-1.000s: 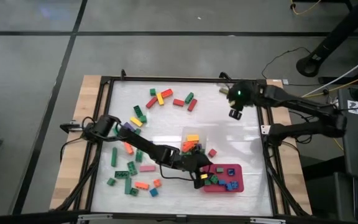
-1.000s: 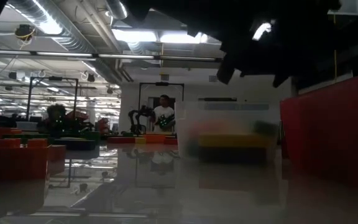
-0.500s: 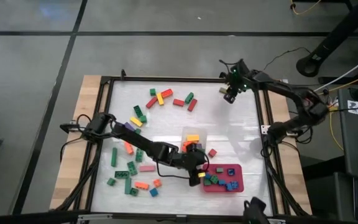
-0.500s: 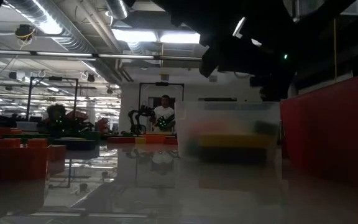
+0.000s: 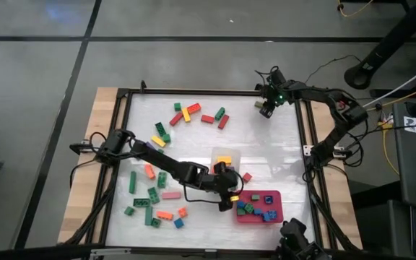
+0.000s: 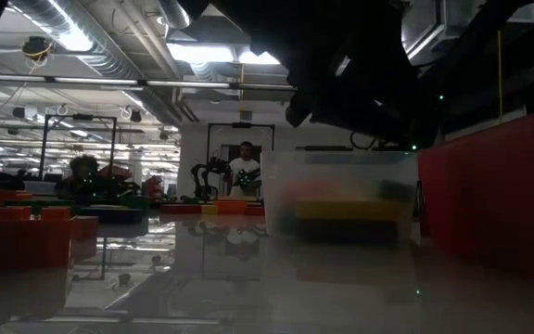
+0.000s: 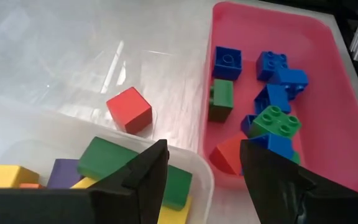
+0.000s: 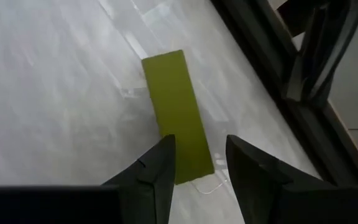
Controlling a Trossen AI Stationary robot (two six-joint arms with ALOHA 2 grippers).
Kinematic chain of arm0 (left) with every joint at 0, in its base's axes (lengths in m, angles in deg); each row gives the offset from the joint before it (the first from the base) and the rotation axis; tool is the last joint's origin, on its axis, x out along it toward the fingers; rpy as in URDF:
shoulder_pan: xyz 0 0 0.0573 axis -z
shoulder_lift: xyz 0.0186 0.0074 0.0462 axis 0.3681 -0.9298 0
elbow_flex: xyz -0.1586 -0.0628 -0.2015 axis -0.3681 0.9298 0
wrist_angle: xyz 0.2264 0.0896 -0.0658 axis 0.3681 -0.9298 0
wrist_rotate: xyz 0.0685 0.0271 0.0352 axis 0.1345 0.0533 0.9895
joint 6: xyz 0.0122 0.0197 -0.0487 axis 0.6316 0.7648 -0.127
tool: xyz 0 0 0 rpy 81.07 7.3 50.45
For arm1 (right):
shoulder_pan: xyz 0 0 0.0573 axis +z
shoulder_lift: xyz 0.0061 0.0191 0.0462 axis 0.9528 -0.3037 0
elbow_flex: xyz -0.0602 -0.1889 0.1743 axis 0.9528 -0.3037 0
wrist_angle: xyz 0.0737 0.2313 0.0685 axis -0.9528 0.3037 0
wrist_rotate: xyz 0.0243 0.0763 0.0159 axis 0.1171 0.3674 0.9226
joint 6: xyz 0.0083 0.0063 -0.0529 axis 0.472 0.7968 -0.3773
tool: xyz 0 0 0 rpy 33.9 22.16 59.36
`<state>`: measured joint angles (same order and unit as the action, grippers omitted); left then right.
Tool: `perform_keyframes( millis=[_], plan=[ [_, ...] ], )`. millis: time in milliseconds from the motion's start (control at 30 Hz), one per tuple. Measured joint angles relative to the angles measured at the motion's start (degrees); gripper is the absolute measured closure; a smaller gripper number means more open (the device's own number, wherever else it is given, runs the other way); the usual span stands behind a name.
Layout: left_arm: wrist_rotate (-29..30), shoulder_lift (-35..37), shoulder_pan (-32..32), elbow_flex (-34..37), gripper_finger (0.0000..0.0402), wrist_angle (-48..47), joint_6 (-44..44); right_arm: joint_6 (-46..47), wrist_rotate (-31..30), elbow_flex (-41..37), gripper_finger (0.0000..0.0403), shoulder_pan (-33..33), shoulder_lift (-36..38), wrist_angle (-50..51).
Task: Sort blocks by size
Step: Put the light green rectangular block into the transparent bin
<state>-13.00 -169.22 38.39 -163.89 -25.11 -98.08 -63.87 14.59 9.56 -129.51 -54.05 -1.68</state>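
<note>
Fingers of the left gripper [image 7: 201, 171] stand apart with nothing between them, hovering over the gap where the clear tub [image 7: 199, 167] meets the red tray [image 7: 347, 106]. In the high view this gripper [image 5: 227, 193] sits near the table's centre, toward five o'clock. The tub holds longer blocks [image 7: 132, 163] in green, yellow and purple; the tray holds short blue, green and red ones. A lone red cube [image 7: 129, 109] lies on the table beside the tub. More blocks [image 5: 186, 113] are scattered at twelve o'clock and at eight o'clock. The right gripper [image 5: 266, 107] waits at the two o'clock corner, fingers slightly parted and empty, above a flat yellow-green strip [image 8: 178, 112] on the table.
</note>
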Motion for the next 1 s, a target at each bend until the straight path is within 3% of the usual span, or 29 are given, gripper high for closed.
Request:
perform_keyframes(
  millis=[700,1000],
  plan=[
    [-0.07,0.00,-0.35,0.00,0.0214,-1.28,-0.41,1.35,7.48,0.01,0.0260,-0.22,-0.16,1.01],
    [-0.15,-0.01,-0.35,0.00,0.0213,-1.38,-0.34,2.85,7.54,0.01,0.0260,-0.22,-0.16,0.86]
  ],
)
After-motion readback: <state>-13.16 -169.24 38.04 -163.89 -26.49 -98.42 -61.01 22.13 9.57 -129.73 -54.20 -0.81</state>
